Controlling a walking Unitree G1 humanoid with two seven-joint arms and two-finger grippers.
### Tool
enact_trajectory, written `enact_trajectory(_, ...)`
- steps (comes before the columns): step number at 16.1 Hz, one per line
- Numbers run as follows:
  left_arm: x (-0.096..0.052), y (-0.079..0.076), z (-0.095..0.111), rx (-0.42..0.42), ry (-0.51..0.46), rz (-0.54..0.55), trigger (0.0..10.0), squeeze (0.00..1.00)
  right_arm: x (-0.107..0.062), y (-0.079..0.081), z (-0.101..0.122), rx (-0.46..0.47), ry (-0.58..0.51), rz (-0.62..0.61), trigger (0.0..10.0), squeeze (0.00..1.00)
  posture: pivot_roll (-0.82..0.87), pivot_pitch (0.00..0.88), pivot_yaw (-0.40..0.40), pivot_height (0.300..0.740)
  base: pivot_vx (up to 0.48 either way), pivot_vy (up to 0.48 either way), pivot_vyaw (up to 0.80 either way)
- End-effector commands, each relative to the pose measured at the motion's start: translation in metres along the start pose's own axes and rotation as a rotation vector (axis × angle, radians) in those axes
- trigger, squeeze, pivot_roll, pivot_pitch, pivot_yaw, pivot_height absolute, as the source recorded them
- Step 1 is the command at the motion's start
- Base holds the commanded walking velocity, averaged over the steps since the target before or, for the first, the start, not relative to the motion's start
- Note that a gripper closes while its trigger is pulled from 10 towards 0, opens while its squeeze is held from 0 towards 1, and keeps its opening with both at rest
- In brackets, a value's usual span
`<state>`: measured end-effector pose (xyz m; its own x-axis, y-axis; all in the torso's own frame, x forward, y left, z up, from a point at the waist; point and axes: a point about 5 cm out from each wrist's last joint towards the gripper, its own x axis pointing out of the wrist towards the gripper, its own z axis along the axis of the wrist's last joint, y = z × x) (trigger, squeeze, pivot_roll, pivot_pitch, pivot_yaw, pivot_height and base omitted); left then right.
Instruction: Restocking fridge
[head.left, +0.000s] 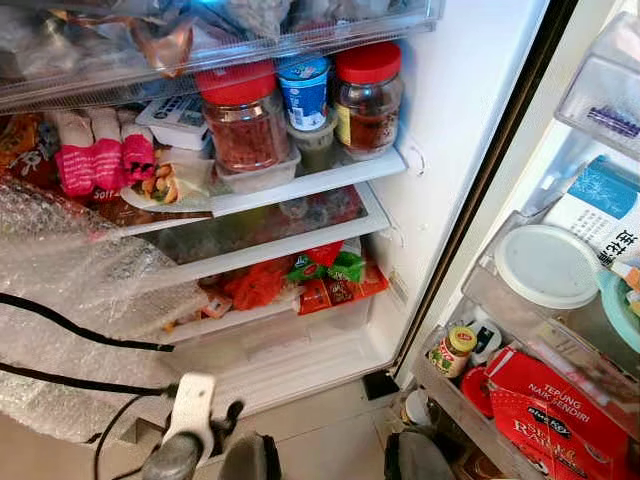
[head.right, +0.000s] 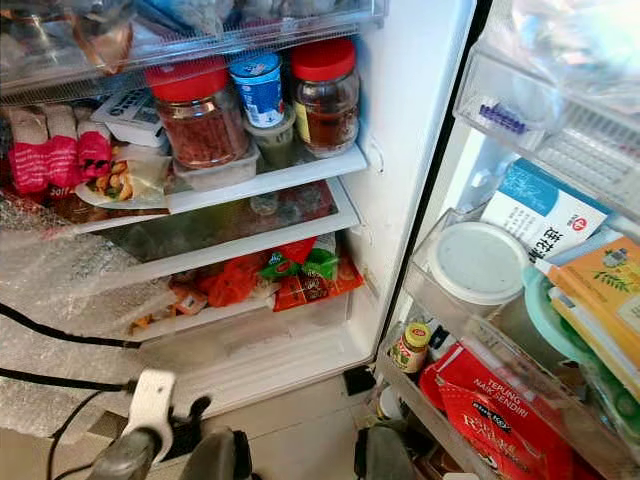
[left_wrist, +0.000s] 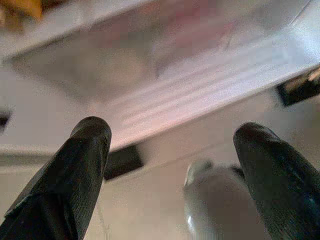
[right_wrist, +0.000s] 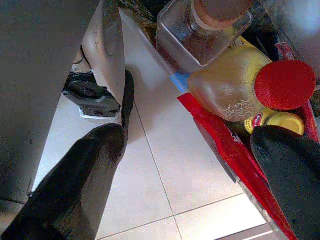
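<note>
The fridge stands open before me. On its middle shelf (head.left: 300, 185) are two red-lidded jars (head.left: 243, 115) (head.left: 368, 95) and a blue-labelled cup (head.left: 305, 90). Below them, red and green packets (head.left: 325, 270) lie on a low shelf. My left gripper (left_wrist: 175, 145) is open and holds nothing; it hangs low before the fridge's bottom edge. My right gripper (right_wrist: 192, 142) is also open with nothing in it, over the floor tiles (right_wrist: 165, 170). It is beside a red-capped bottle (right_wrist: 240, 90), a corked glass bottle (right_wrist: 205, 25) and a yellow-lidded jar (right_wrist: 280, 120).
Bubble wrap (head.left: 70, 300) crossed by black cables (head.left: 80, 330) fills the left. The door bins on the right hold a white-lidded tub (head.left: 547, 265), a red flour packet (head.left: 560, 410), a small yellow-lidded jar (head.left: 455, 350) and a blue-and-white carton (head.left: 605, 205). Tiled floor lies below.
</note>
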<state>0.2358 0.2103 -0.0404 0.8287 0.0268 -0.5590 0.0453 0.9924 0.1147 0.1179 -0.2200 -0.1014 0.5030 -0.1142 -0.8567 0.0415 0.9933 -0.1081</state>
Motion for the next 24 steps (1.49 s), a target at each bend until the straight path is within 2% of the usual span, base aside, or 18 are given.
enact_trajectory(1,-0.007,0.006,-0.019,0.005,0.083,0.022,10.0,0.00,-0.002,0.016,-0.011,-0.010,0.042,0.063,10.0,0.00,-0.04,0.161,0.046,0.634,0.000,0.000,0.00)
enact_trajectory(5,-0.017,0.015,-0.042,-0.082,0.184,0.100,10.0,0.00,-0.002,0.015,-0.011,-0.013,0.040,0.065,10.0,0.00,-0.04,0.164,0.044,0.634,0.000,0.000,0.00)
enact_trajectory(7,-0.023,0.014,-0.054,-0.106,0.227,0.119,10.0,0.00,-0.001,0.015,-0.011,-0.015,0.039,0.066,10.0,0.00,-0.04,0.163,0.042,0.634,0.000,0.000,0.00)
enact_trajectory(10,-0.025,0.011,-0.060,-0.123,0.249,0.122,10.0,0.00,-0.001,0.015,-0.010,-0.015,0.039,0.066,10.0,0.00,-0.04,0.160,0.039,0.634,0.000,0.000,0.00)
enact_trajectory(15,-0.032,0.011,-0.072,-0.120,0.299,0.136,10.0,0.00,-0.001,0.015,-0.010,-0.012,0.038,0.068,10.0,0.00,-0.04,0.160,0.039,0.634,0.000,0.000,0.00)
enact_trajectory(24,-0.038,0.008,-0.082,-0.109,0.332,0.147,10.0,0.00,-0.001,0.015,-0.010,-0.013,0.036,0.072,10.0,0.00,-0.04,0.158,0.036,0.634,-0.296,0.000,0.00)
